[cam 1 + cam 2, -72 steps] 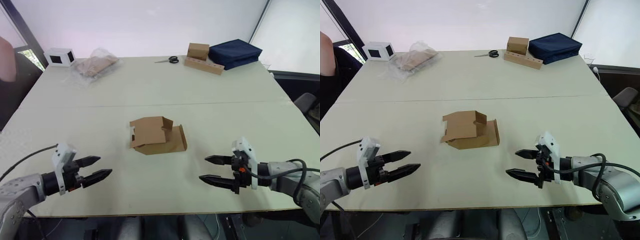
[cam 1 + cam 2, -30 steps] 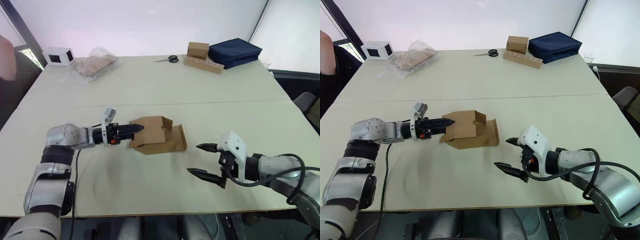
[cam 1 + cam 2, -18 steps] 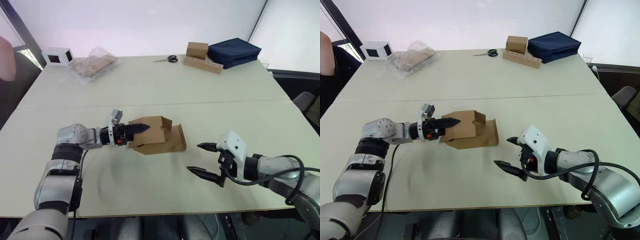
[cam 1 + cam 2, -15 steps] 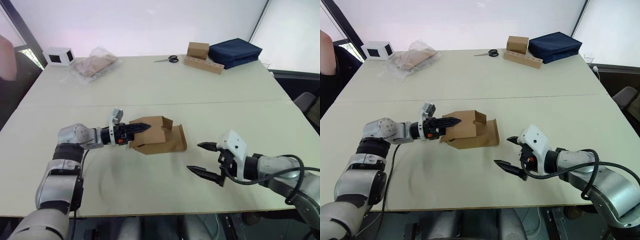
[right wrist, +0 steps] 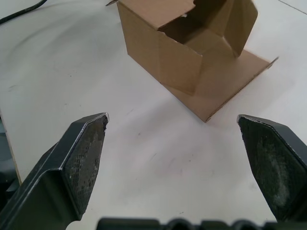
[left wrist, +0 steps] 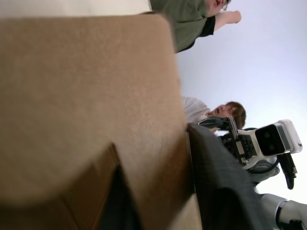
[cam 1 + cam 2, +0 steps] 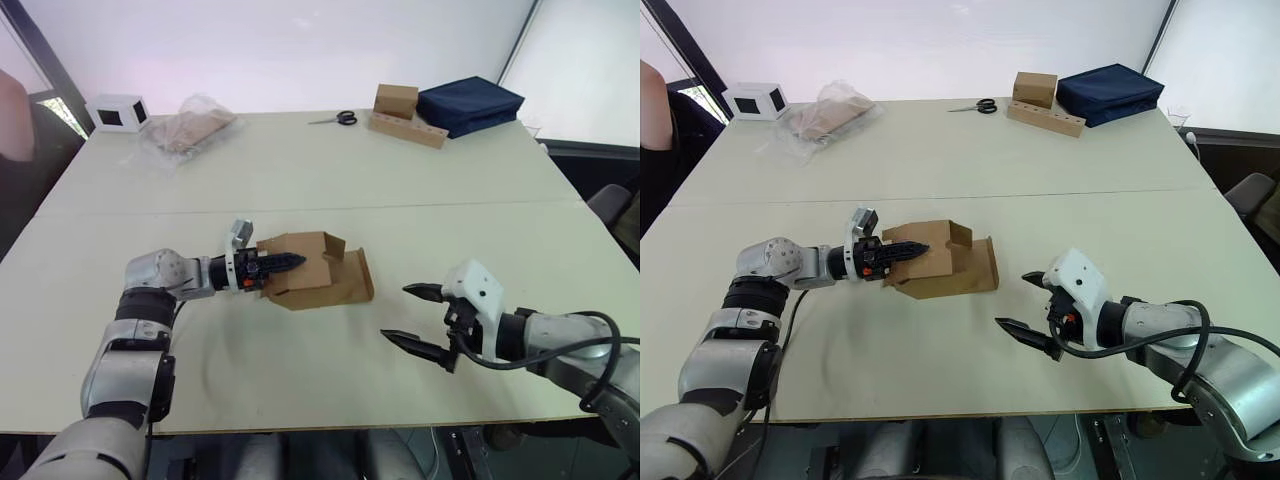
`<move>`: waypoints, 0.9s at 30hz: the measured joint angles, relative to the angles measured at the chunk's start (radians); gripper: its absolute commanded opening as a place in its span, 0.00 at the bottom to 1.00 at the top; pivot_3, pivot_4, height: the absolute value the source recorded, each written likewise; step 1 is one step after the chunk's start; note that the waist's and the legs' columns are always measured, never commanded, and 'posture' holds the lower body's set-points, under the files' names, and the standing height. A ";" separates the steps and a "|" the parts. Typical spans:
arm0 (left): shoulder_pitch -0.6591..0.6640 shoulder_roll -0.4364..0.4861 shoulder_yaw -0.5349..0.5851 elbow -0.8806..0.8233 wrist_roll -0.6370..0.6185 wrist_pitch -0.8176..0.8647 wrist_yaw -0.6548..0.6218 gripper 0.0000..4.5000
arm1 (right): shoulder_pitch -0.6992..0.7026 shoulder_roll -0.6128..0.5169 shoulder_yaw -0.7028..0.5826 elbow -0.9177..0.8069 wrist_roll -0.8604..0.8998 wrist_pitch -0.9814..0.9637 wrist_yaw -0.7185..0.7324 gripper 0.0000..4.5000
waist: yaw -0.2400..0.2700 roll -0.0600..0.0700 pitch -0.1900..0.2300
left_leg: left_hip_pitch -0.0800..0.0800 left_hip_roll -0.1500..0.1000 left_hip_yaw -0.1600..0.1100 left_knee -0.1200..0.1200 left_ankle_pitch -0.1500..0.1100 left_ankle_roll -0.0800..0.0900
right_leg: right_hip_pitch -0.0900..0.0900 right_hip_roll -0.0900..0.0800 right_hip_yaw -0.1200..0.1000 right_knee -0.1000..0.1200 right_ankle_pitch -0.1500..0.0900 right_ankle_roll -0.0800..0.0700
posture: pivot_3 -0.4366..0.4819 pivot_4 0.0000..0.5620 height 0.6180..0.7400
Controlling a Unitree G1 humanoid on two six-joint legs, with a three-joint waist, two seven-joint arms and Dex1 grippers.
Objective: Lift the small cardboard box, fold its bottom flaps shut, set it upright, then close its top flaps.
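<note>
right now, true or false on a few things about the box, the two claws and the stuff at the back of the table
1. The box lies on the table. True.
2. The right claw grips the box. False: it is open and clear of the box.
3. The left claw is at the box's left end, over its top panel. True.
4. The scissors lie inside the box. False: they lie at the far edge of the table.
5. The blue bag sits at the far right corner. True.
</note>
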 measured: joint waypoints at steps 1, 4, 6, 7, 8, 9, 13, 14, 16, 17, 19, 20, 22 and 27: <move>-0.002 -0.001 0.001 -0.001 -0.002 0.008 -0.003 0.01 | 0.000 0.000 0.000 0.000 0.000 0.000 -0.003 1.00 | 0.000 0.000 0.000 | 0.000 0.000 0.000 0.000 0.000 0.000 | 0.000 0.000 0.000 0.000 0.000 0.000 | 0.48 0.27 1.00; -0.003 -0.002 0.001 -0.002 -0.001 0.012 -0.002 0.01 | 0.000 0.002 0.000 0.000 0.000 0.000 -0.009 1.00 | 0.000 0.000 0.000 | 0.000 0.000 0.000 0.000 0.000 0.000 | 0.000 0.000 0.000 0.000 0.000 0.000 | 0.48 0.27 1.00; -0.003 -0.001 0.001 -0.005 0.000 0.013 -0.005 0.01 | 0.000 0.004 0.000 0.000 0.000 0.000 -0.013 1.00 | 0.000 0.000 0.000 | 0.000 0.000 0.000 0.000 0.000 0.000 | 0.000 0.000 0.000 0.000 0.000 0.000 | 0.48 0.27 1.00; -0.003 -0.001 0.001 -0.010 0.000 0.013 -0.007 0.01 | 0.000 0.007 0.000 0.000 0.000 0.000 -0.015 1.00 | 0.000 0.000 0.000 | 0.000 0.000 0.000 0.000 0.000 0.000 | 0.000 0.000 0.000 0.000 0.000 0.000 | 0.48 0.27 1.00; -0.003 0.000 0.001 -0.015 0.000 0.012 -0.007 0.01 | -0.001 0.012 0.000 0.000 0.000 -0.001 -0.017 1.00 | 0.000 0.000 0.000 | 0.000 0.000 0.000 0.000 0.000 0.000 | 0.000 0.000 0.000 0.000 0.000 0.000 | 0.48 0.27 1.00; -0.003 0.004 0.000 -0.027 0.001 0.010 -0.009 0.01 | -0.003 0.025 -0.002 0.002 0.000 -0.002 -0.022 1.00 | 0.000 0.000 0.000 | 0.000 0.000 0.000 0.000 0.000 0.000 | 0.000 0.000 0.000 0.000 0.000 0.000 | 0.48 0.27 1.00; -0.003 0.022 0.001 -0.075 0.002 -0.018 -0.016 0.01 | -0.026 0.089 -0.031 0.032 0.008 -0.008 -0.053 1.00 | -0.001 0.000 0.000 | 0.000 0.000 0.000 0.000 0.000 0.000 | 0.000 0.000 0.000 0.000 0.000 0.000 | 0.48 0.27 1.00; -0.003 0.030 0.001 -0.100 0.004 -0.040 -0.021 0.01 | -0.041 0.117 -0.046 0.049 0.020 -0.011 -0.068 1.00 | -0.001 0.000 0.000 | 0.000 0.000 0.000 0.000 0.000 -0.001 | 0.000 0.000 0.000 0.000 0.000 0.000 | 0.48 0.27 1.00; -0.005 0.047 0.010 -0.165 0.006 -0.104 -0.036 0.01 | -0.086 0.193 -0.090 0.094 0.053 -0.020 -0.113 1.00 | -0.001 0.000 0.000 | 0.000 0.000 0.000 0.000 0.002 -0.003 | 0.000 0.000 0.000 0.000 0.000 0.000 | 0.48 0.27 1.00; -0.008 0.061 0.013 -0.204 0.007 -0.142 -0.050 0.01 | -0.117 0.231 -0.115 0.123 0.074 -0.024 -0.142 1.00 | -0.002 0.000 0.000 | 0.000 0.000 0.000 0.000 0.002 -0.004 | 0.000 0.000 0.000 0.000 0.000 0.000 | 0.48 0.27 1.00; -0.026 0.086 0.020 -0.262 0.010 -0.196 -0.080 0.01 | -0.178 0.287 -0.160 0.176 0.105 -0.031 -0.195 1.00 | -0.001 0.000 0.000 | 0.000 0.000 0.000 0.000 0.002 -0.004 | 0.000 0.000 0.000 0.000 0.000 0.000 | 0.48 0.27 1.00; -0.043 0.102 0.021 -0.287 0.012 -0.222 -0.097 0.01 | -0.215 0.317 -0.181 0.202 0.125 -0.034 -0.226 1.00 | -0.002 0.000 0.000 | 0.000 0.000 0.001 0.000 0.002 -0.004 | 0.000 0.000 0.000 0.000 0.000 0.000 | 0.48 0.27 1.00; -0.069 0.126 0.021 -0.321 0.016 -0.263 -0.130 0.01 | -0.281 0.362 -0.202 0.249 0.160 -0.037 -0.270 1.00 | -0.002 0.000 0.000 | 0.000 0.000 0.001 0.000 0.002 -0.004 | 0.000 0.000 0.000 0.000 0.000 0.000 | 0.48 0.27 1.00; -0.146 0.158 -0.020 -0.330 0.073 -0.387 -0.213 0.00 | -0.491 0.464 -0.207 0.376 0.208 -0.074 -0.334 0.82 | -0.005 0.001 0.000 | 0.000 0.000 0.001 -0.001 0.002 -0.004 | -0.001 0.000 0.000 0.001 0.000 0.000 | 0.48 0.27 1.00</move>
